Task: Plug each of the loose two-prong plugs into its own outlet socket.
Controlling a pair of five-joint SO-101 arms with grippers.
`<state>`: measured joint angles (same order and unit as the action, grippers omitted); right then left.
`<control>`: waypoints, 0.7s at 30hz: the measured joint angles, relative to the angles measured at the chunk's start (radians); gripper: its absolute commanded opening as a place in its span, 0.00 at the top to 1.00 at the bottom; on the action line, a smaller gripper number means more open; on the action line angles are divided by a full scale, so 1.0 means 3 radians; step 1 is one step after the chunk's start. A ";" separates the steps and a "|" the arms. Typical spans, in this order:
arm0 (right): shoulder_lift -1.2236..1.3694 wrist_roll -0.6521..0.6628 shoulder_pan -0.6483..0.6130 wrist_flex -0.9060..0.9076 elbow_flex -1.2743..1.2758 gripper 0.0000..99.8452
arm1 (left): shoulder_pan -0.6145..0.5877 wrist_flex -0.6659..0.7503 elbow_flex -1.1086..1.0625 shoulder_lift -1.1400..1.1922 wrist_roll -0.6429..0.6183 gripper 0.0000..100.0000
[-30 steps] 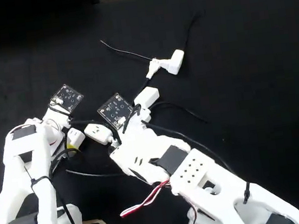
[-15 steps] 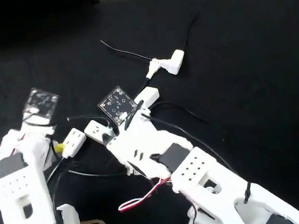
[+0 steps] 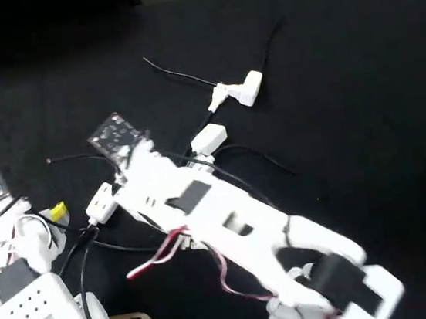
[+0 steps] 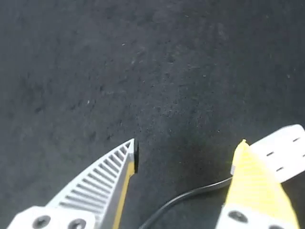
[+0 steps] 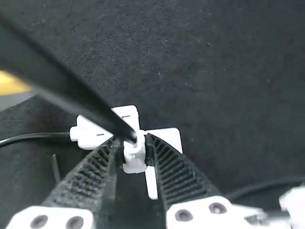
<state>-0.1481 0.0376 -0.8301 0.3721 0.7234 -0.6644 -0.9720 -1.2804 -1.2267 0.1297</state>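
Right jaws clamp a white plug [image 5: 134, 154], an outlet socket [image 5: 94, 130] by their tips; left jaws stand apart, the same socket [image 4: 282, 151] beside one of them.

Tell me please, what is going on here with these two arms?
This is a plugging job on a black table. The right tool is shut on a white plug and holds it by a socket; whether the prongs are in, I cannot tell. The left tool is open and empty, beside that socket.
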 measured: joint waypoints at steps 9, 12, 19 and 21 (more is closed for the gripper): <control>0.0547 0.0072 0.0000 -0.0153 -0.0358 0.99 | -0.0020 0.0000 -0.0430 -0.0527 -0.0297 0.68; 0.0557 0.0072 0.0000 -0.0153 -0.0373 0.99 | -0.0020 0.0000 -0.0542 -0.0731 -0.0297 0.68; 0.0690 0.0072 -0.0153 -0.0281 -0.0378 0.99 | -0.0020 0.0000 -0.0721 -0.1110 -0.0297 0.68; 0.0762 0.0072 -0.0159 -0.0384 -0.0378 0.99 | -0.0020 -0.0010 -0.0726 -0.1151 -0.0297 0.68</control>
<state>0.0806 0.0591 -0.8777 0.2570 0.6099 -0.6705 -0.9751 -1.4983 -1.5719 0.0407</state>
